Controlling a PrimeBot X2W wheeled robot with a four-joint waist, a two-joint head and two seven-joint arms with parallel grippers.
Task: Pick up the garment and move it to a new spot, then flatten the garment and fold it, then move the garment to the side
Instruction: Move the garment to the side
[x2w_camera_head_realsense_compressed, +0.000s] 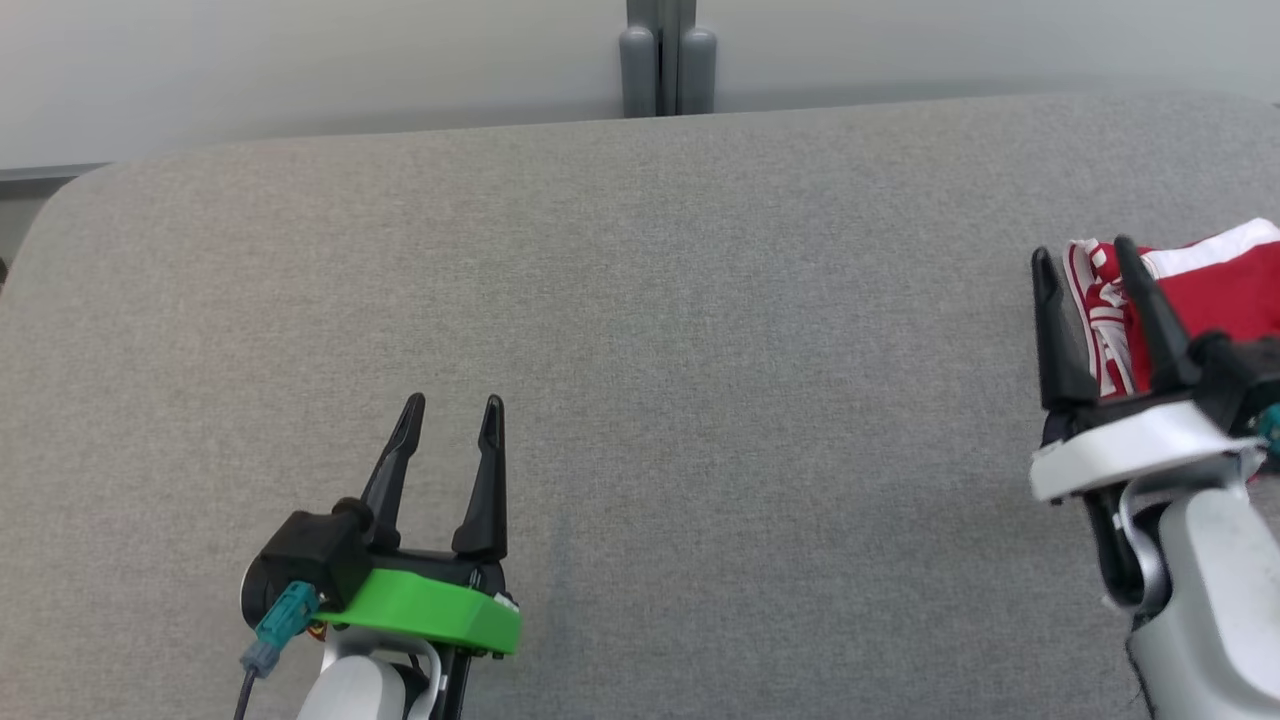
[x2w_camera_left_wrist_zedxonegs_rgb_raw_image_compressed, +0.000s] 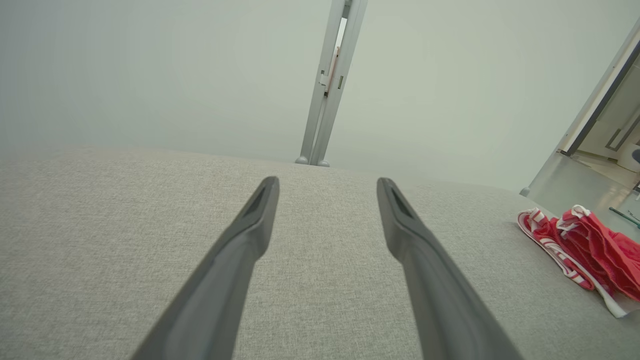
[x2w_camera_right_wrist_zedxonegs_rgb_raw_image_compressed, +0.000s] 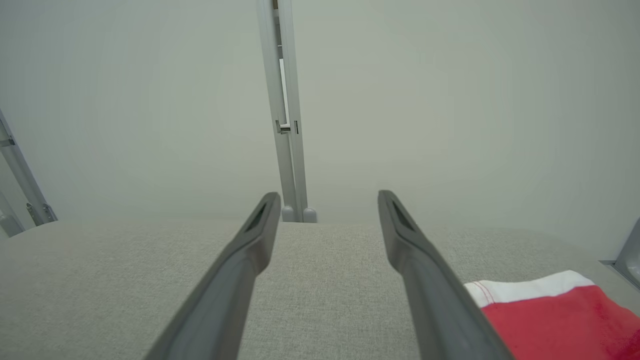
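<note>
Garment (x2w_camera_head_realsense_compressed: 1228, 290) on table (x2w_camera_head_realsense_compressed: 640, 300), far R | L grip (x2w_camera_head_realsense_compressed: 454, 402) wide | R grip (x2w_camera_head_realsense_compressed: 1082, 250) wide

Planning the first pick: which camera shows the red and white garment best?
Left wrist view: the red and white garment lies bunched, nearly whole and unobstructed on the grey table. Head view has it cut by the frame edge behind the right gripper; right wrist view catches one corner.
</note>
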